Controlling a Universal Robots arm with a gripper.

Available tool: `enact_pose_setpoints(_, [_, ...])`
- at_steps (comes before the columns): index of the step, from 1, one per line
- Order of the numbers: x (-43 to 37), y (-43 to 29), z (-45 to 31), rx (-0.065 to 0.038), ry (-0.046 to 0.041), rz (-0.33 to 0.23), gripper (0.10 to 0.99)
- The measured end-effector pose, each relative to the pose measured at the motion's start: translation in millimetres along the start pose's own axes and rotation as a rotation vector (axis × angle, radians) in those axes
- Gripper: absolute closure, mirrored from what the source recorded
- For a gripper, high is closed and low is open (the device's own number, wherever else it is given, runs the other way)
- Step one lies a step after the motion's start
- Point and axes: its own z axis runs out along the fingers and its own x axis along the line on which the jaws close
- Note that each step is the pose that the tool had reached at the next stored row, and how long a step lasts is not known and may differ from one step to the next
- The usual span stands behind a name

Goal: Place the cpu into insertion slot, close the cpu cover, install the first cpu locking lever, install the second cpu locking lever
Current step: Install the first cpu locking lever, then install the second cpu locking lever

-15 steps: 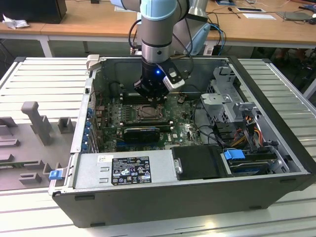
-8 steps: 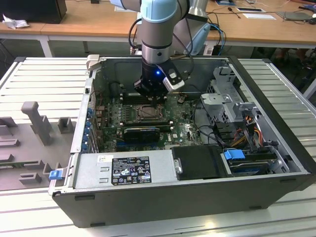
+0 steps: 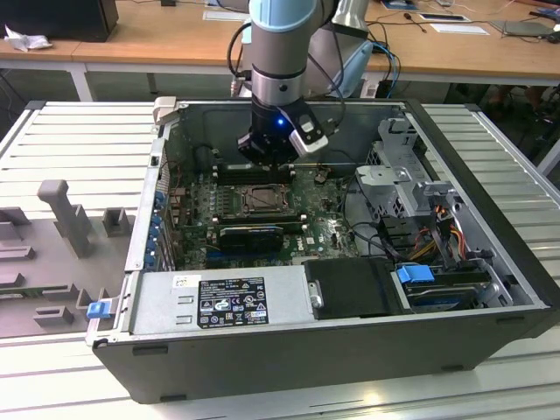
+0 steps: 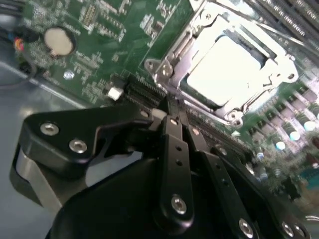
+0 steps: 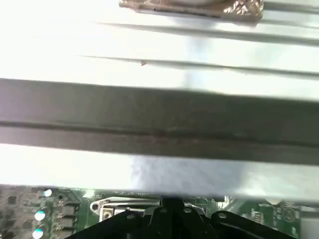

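Just beyond fingertips, in second wrist view: cpu (image 4: 227, 69) seated flat in insertion slot (image 4: 172, 69), pale face up, silver cpu cover (image 4: 284, 59) framing it, apparently down. Gripper (image 4: 172, 112) hovers apart from socket, jaws pressed together, nothing pinched; closed tips probably suit pushing thin lever or cover. In exterior view gripper (image 3: 269, 159) hangs above socket inside computer case (image 3: 490, 262).

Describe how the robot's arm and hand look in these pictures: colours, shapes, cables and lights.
The arm is a silver-grey cylinder with a pale blue joint cap. Black cables loop beside it. A blue light glows on its black wrist. In the second wrist view the hand is matte black, with flat linkage bars joined by silver screws.
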Motion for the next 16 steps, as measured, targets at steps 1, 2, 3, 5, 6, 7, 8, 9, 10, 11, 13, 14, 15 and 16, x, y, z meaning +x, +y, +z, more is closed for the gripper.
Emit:
enact_pose_setpoints(1, [0.0,-0.8,-0.1,0.0,0.0,0.0,0.98])
enact_pose_setpoints(2, [0.1,-1.5,-0.2,0.0,0.0,0.0,0.98])
enact_pose_setpoints(3, [0.1,-2.4,-0.3,0.0,-0.0001,0.0,0.98])
enact_pose_setpoints(5, [0.3,-4.0,-0.5,0.0,0.0,0.0,0.98])
enact_pose_setpoints(6, [0.3,-4.9,-0.6,0.0,0.0,0.0,0.98])
enact_pose_setpoints(7, [0.3,-5.4,-0.6,0.0,-0.0001,0.0,0.98])
enact_pose_setpoints(8, [0.4,-5.8,-0.6,0.0,-0.0001,0.0,0.98])
enact_pose_setpoints(9, [0.4,-6.2,-0.7,0.0,-0.0001,0.0,0.98])
enact_pose_setpoints(10, [0.4,-6.5,-0.7,0.0,-0.0001,0.0,0.98])
enact_pose_setpoints(11, [0.4,-7.2,-0.8,0.0,0.0,0.0,0.98])
enact_pose_setpoints(13, [0.5,-8.7,-0.9,0.0,0.0,0.0,0.98])
enact_pose_setpoints(14, [0.6,-10.0,-1.1,0.0,0.0,0.0,0.98])
enact_pose_setpoints(15, [0.7,-10.7,-2.2,0.0,0.0001,0.0,0.98])
enact_pose_setpoints(16, [0.6,-10.6,-4.5,0.0,-0.0001,0.0,0.98])
